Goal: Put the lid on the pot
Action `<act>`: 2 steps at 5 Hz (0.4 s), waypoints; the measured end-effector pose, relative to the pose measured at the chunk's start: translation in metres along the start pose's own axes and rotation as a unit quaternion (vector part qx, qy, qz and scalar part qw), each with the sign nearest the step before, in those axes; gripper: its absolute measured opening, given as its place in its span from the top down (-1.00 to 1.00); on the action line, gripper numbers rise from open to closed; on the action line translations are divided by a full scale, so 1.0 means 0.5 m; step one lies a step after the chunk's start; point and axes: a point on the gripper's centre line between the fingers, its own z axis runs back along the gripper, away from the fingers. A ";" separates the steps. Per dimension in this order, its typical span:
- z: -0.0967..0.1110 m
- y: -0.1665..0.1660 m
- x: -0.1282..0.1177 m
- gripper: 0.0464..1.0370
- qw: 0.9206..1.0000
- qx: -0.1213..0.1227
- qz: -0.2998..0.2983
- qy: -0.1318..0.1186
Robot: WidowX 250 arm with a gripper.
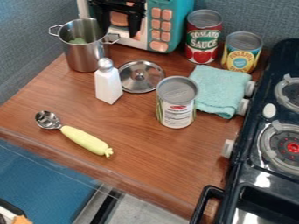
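My gripper (121,31) hangs at the top of the view, in front of the toy microwave, open with its two fingers spread apart. It is behind the lid and a little right of the pot. The steel pot (83,54) stands upright at the upper left, uncovered, with something green inside. The round metal lid (135,83) lies on the wooden counter to the pot's right, knob up, apart from both pot and gripper.
A white shaker (107,86) stands between pot and lid; a can (176,109) is at the lid's lower right. Two more cans, a teal cloth (219,87) and the stove (265,166) lie rightward. A yellow-handled scoop (85,139) rests lower left. The microwave (165,24) stands behind.
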 end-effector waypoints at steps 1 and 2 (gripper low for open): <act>-0.015 -0.020 -0.008 -0.93 1.000 0.002 -0.010 0.006; -0.026 -0.030 -0.010 -0.93 1.000 0.008 -0.015 0.006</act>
